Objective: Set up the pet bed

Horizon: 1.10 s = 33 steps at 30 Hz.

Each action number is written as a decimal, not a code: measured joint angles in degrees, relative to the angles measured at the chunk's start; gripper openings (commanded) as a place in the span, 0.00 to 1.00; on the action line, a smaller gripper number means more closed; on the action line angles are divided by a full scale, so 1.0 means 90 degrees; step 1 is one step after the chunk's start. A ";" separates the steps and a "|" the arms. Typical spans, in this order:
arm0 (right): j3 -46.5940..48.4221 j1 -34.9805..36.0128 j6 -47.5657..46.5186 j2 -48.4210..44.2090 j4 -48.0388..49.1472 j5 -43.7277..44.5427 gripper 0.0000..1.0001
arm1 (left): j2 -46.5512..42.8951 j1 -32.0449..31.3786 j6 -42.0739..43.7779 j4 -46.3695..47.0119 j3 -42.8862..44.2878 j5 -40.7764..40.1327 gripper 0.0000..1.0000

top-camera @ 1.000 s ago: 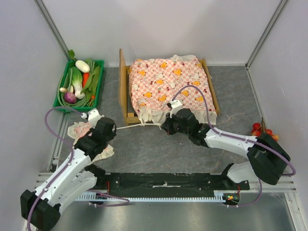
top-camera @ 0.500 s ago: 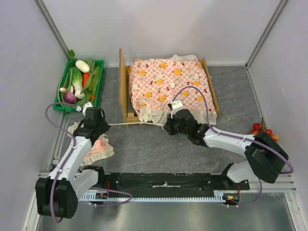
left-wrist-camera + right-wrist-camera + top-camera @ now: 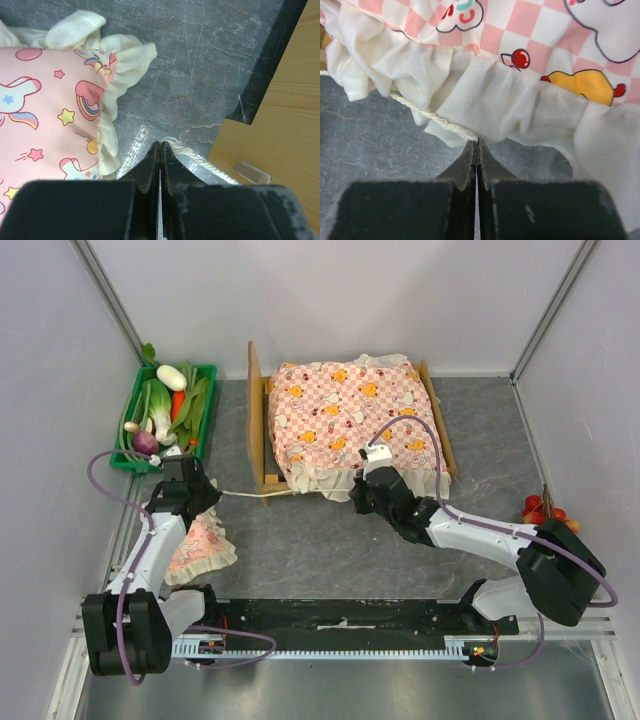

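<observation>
1. Left gripper (image 3: 160,146) has its fingers pressed together on 1 end of a white cord (image 3: 196,158), just beside the pink pillow (image 3: 45,115).
2. Right gripper (image 3: 476,142) pinches the cord's other end, right under the cream frill of the checked mattress (image 3: 530,45).
3. Between the 2 grippers the cord passes the bed's near-left corner, low over the grey table (image 3: 310,550).
4. The pet bed (image 3: 254,415) stands at the back middle of the table, headboard upright on its left, with the mattress on it spilling over the near edge.
5. A green basket (image 3: 207,370) of vegetables sits left of the bed.
</observation>
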 measured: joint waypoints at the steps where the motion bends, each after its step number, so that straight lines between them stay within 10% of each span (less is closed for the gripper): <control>1: 0.0000 0.0002 0.0005 -0.0049 -0.0010 0.0049 0.00 | 0.0027 0.0015 0.0010 0.0029 0.0010 0.0039 0.02; 8: -0.0007 0.0007 0.0027 -0.0272 -0.0015 0.0070 0.00 | 0.0117 0.0090 0.0034 0.0102 0.0022 0.0226 0.02; 14: -0.0029 0.0355 -0.0070 -0.0175 0.0034 -0.0464 0.02 | 0.0073 0.0151 0.0153 0.0243 0.0022 0.0665 0.48; 18: -0.0029 0.1161 -0.0199 0.0024 0.0165 -0.0806 0.48 | -0.0265 0.0148 0.0182 0.0211 0.0022 0.0967 0.64; 23: -0.0019 0.1542 -0.0396 0.0124 -0.0044 -0.0964 0.62 | -0.0763 0.0148 0.0221 -0.0078 0.0112 0.1020 0.72; 33: 0.2106 0.1246 -0.0979 0.0534 -0.0610 -0.0534 0.44 | -0.1078 0.0151 0.0240 -0.0401 0.0464 0.1273 0.73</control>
